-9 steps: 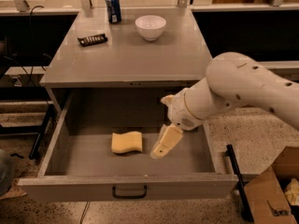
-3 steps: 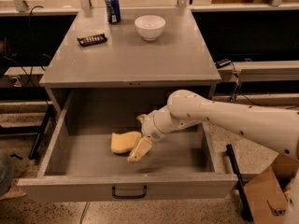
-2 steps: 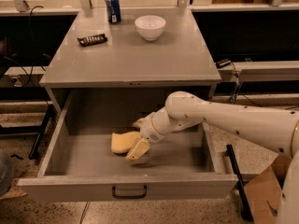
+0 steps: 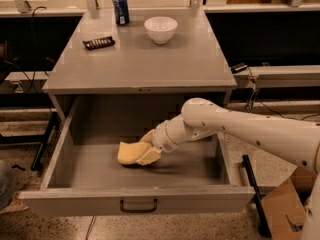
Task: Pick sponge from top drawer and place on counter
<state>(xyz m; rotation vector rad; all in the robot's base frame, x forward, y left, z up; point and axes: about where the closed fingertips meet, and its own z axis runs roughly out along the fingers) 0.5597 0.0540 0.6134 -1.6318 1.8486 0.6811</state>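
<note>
A grey counter (image 4: pixel 135 64) tops a cabinet whose top drawer (image 4: pixel 200 200) stands pulled fully out toward the camera, its deep interior open to view. A white robot arm (image 4: pixel 250 129) reaches in from the right edge, crossing over the drawer's right wall and angling down to the drawer floor. A cardboard box (image 4: pixel 287 209) sits on the floor at lower right, beside the drawer.

On the counter, near its back edge, a white bowl (image 4: pixel 161 29) stands right of centre. A blue can (image 4: pixel 120 8) stands upright to the bowl's left, and a dark wrapped bar (image 4: pixel 98 43) lies flat nearer the left edge.

Inside the drawer, the pale yellow sponge (image 4: pixel 128 154) lies on the floor, left of centre. The gripper (image 4: pixel 148 151) is at the sponge's right end and seems to be touching it; its tan colour merges with the foam, so whether it has closed on the sponge cannot be told. A small dark pull handle (image 4: pixel 138 206) sits centred on the drawer's front panel.
</note>
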